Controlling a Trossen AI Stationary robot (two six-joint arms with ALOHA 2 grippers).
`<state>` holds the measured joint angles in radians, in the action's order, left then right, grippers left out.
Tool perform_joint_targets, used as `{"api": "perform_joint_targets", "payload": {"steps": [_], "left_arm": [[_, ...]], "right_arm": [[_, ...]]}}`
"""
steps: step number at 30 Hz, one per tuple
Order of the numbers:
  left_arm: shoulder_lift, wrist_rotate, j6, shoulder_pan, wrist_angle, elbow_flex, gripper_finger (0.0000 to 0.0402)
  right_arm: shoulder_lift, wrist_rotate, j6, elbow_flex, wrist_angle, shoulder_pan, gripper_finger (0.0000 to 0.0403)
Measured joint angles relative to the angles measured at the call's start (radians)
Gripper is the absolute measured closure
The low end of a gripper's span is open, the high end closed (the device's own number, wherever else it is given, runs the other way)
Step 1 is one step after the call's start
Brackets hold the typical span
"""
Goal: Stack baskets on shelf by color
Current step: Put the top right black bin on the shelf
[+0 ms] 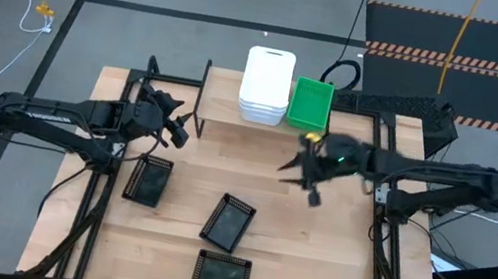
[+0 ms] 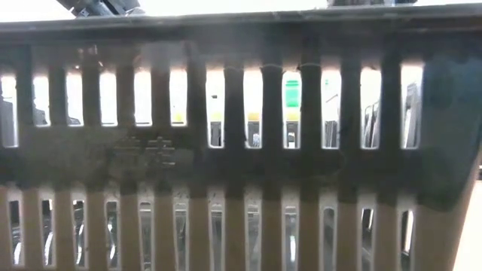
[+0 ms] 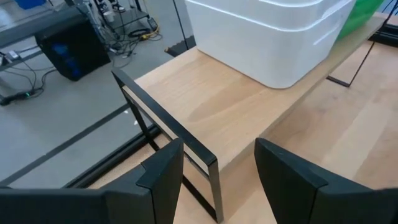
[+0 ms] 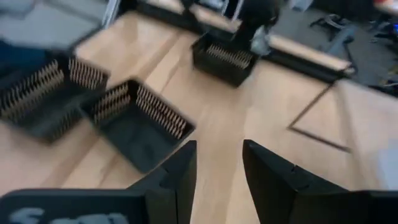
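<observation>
The shelf [image 1: 221, 96] stands at the table's far middle. On it rest a stack of white baskets [image 1: 266, 85] and, to their right, the green baskets [image 1: 310, 103]. Three black mesh baskets lie apart on the table: [image 1: 150, 182], [image 1: 228, 221], [image 1: 222, 275]. My left gripper [image 1: 178, 130] is open and empty by the shelf's left end [image 3: 205, 99], its fingers [image 3: 217, 152] either side of the black metal leg without touching it. My right gripper [image 1: 308, 178] is open and empty above the table, just in front of the green baskets; its wrist view looks over the black baskets [image 4: 140, 121].
A black mesh basket wall [image 2: 241, 150] stands right before the low camera and fills that view. The table's black frame rails [image 1: 98, 195] run along its left and right sides. Bare wood [image 1: 333, 245] lies on the table's right half. The shelf's left third is bare.
</observation>
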<state>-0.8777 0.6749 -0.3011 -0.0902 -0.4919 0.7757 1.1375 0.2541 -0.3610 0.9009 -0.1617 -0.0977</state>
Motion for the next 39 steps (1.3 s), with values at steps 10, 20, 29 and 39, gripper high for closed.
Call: {"api": "perform_joint_targets", "payload": {"steps": [10,20,29,39], "left_arm": [[0.000,-0.030,0.062,-0.009,0.024,0.000,0.0202],[0.000,-0.030,0.138,-0.054,0.077,0.000,0.0202],[0.000,-0.031,0.135,-0.053,0.034,0.000,0.0202],[0.000,-0.031,0.101,-0.053,-0.002,-0.001,0.0202]], "right_arm": [[0.353,-0.125,-0.085,0.004,0.133,0.120,0.0280],[0.587,-0.275,-0.705,0.262,-0.154,0.225,0.0280],[0.692,-0.476,-1.455,0.246,-0.138,0.230,0.0280],[0.717,-0.488,-1.540,0.246,0.172,0.233,0.0280]]}}
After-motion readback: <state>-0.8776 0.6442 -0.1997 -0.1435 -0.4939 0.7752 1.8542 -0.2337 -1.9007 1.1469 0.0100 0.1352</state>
